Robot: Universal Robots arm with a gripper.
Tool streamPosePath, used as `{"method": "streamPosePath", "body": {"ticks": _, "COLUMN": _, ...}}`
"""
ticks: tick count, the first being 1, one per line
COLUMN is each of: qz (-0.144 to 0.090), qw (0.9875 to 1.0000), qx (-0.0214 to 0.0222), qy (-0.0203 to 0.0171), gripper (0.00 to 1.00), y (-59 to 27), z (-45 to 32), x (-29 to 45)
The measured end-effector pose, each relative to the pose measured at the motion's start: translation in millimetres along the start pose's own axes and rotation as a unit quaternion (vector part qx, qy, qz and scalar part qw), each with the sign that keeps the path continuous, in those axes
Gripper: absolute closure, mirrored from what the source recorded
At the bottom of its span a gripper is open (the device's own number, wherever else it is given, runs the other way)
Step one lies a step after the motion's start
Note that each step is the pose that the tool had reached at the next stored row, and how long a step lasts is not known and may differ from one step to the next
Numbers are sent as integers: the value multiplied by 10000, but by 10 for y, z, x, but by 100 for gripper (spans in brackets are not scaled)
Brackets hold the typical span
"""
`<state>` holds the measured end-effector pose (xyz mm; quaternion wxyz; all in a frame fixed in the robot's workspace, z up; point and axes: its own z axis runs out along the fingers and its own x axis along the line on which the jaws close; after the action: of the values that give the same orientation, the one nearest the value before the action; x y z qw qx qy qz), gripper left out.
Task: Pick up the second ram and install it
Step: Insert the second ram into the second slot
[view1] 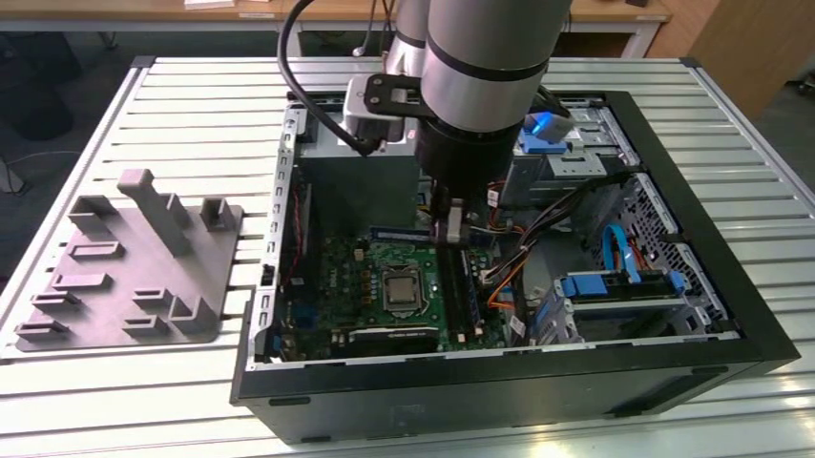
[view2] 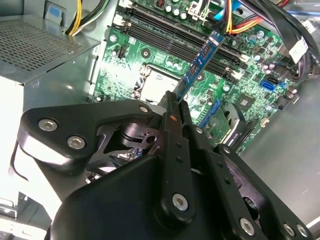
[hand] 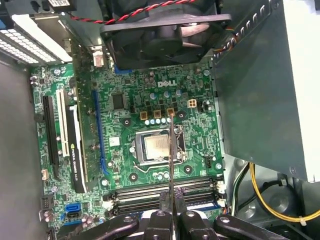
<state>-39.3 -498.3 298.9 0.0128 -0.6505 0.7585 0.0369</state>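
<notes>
The second ram (view2: 202, 57) is a slim dark stick with a blue label, held near its middle in my gripper (view2: 176, 100), which is shut on it. The stick hangs over the green motherboard (hand: 125, 115), inside the open computer case (view1: 713, 258). In the first wrist view the ram (hand: 170, 150) shows edge-on as a thin line between the gripper (hand: 171, 202) and the CPU socket (hand: 156, 147). The black memory slots (hand: 145, 192) lie just below the fingertips. In the exterior view the gripper (view1: 449, 239) is well above the board, to the right of the CPU socket (view1: 401, 289).
A grey power supply box (hand: 265, 85) stands close beside the board. A black fan (hand: 160, 35) sits at the far end. Orange, black and blue cables (view1: 535, 248) and drive cages (view1: 617, 286) fill the case's other half. A grey parts fixture (view1: 128, 267) lies outside on the slatted table.
</notes>
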Motion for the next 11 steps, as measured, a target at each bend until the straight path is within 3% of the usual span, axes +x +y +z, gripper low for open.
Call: {"method": "streamPosePath", "body": {"ticks": 11, "qz": 503, "qw": 9987, "qx": 34, "qy": -20, "gripper": 86, "y": 0, "z": 0, "x": 0}}
